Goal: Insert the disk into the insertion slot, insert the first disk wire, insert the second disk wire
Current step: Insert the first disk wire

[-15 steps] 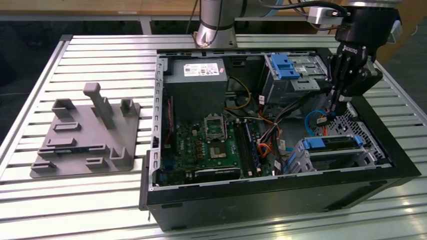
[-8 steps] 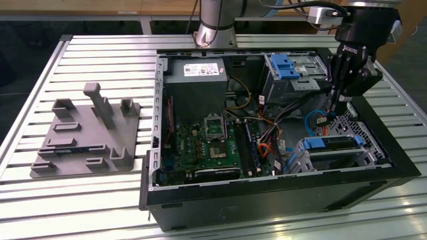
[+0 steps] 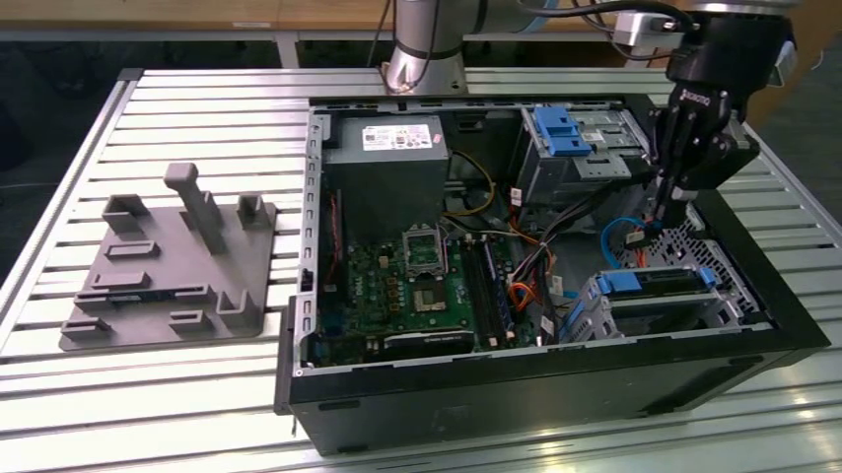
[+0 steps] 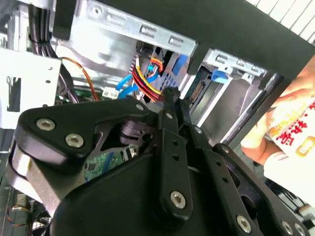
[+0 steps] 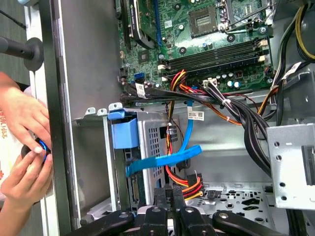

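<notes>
Exterior view first: how much room does the arm have?

Little. The gripper hangs inside the black steel computer case, close to the wall on the exterior view's right. It is between the larger bay with its blue latch and the insertion slot. The disk stands on edge in that perforated sheet-metal cage, with its blue carrier at the cage's rim. The ribbed aluminium table carries 1 grey blocky fixture, close beside the case.

Second wrist view: what of the fingers?

The 2 black fingers are nearly closed. I cannot tell whether anything thin is nipped between them. Their tip sits just beside a red, yellow and orange wire bundle. A person's hand is outside the case wall.

And the first wrist view?

That bundle ends in a black plug, just beside the fingertips. A glossy blue flat cable crosses the cage's perforated wall towards the disk's end, but I cannot tell if it is seated. 2 hands sit beyond the case's edge. The green motherboard lies well apart.
</notes>
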Robot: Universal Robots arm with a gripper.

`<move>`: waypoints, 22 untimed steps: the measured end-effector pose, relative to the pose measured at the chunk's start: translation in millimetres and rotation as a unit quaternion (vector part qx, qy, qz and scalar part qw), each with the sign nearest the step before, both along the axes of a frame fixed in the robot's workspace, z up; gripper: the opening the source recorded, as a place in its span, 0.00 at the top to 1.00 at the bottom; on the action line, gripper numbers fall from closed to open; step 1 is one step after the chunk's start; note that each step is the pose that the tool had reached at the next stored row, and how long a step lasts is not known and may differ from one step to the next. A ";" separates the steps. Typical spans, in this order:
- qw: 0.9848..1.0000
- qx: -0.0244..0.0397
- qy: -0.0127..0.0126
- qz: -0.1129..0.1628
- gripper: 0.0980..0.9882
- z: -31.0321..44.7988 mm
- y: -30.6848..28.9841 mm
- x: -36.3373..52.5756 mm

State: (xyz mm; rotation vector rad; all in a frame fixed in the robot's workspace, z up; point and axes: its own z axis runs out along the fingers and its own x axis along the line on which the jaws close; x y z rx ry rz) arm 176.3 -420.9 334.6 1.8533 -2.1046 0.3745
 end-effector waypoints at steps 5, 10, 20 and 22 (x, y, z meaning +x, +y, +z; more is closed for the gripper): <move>1.000 0.002 0.016 0.000 0.93 0.0 -1.5 5.3; 1.000 0.021 0.016 0.001 0.93 0.5 -8.3 5.4; 0.998 0.063 0.016 0.001 0.93 1.7 -23.3 5.3; 0.997 0.071 0.016 0.001 0.93 1.7 -27.0 5.3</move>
